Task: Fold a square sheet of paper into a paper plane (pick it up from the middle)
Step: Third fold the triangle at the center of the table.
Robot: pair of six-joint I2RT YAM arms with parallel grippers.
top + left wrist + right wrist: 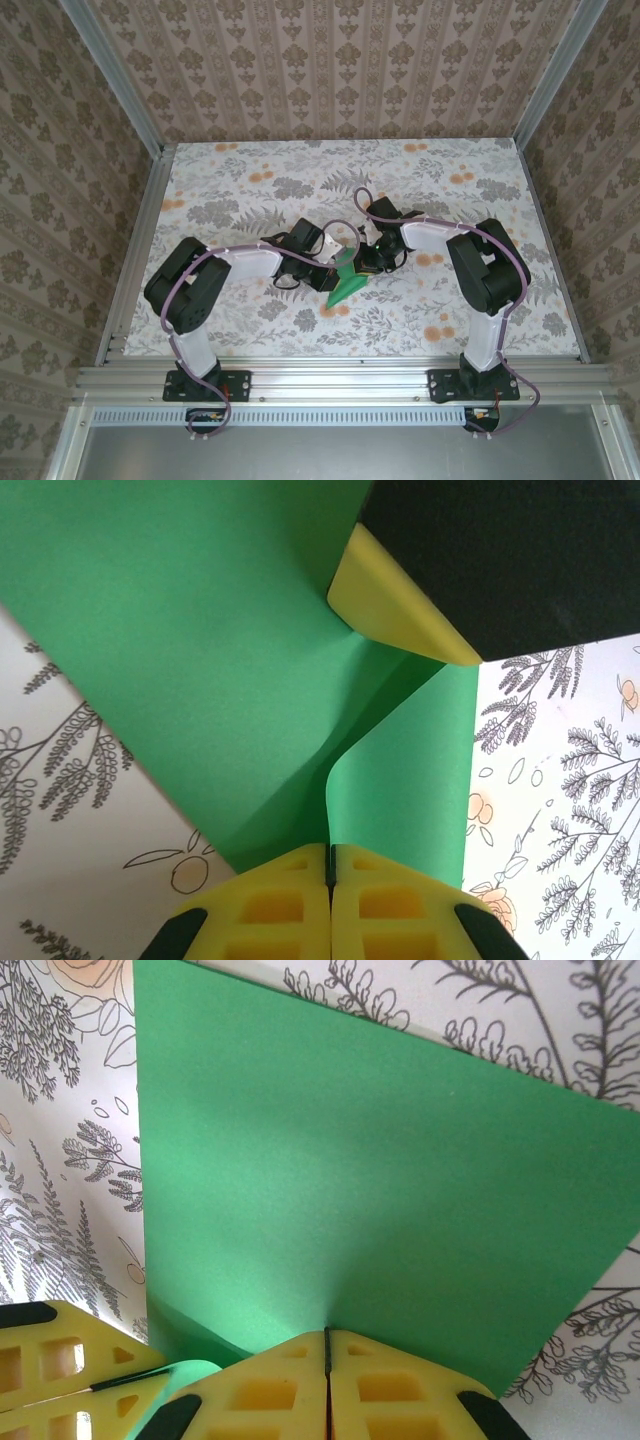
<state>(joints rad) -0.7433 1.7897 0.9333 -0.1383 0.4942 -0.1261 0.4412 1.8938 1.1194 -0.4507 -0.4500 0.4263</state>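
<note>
**Yellow pads (280, 910) pinch a thin, floppy sheet of paper (230, 680)**

Above the floral surface (250, 180), near its middle, the sheet of paper is held part-folded. It looks light, limp and easily creased, so grip it at the edges, close to the fold. Your left gripper (329, 865) and right gripper (327, 1352) are each pressed together on it.

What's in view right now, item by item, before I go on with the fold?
green paper: one, bright green, partly folded, mid-table between the grippers
table: one, white with grey and orange floral print, under the arms
walls: three, beige patterned, round the table
frame rails: several, silver, along the table's edges
left arm: one, black and white, near left
right arm: one, black and white, near right
left gripper: one, yellow fingers, shut on the green paper
right gripper: one, yellow fingers, shut on the green paper
</note>
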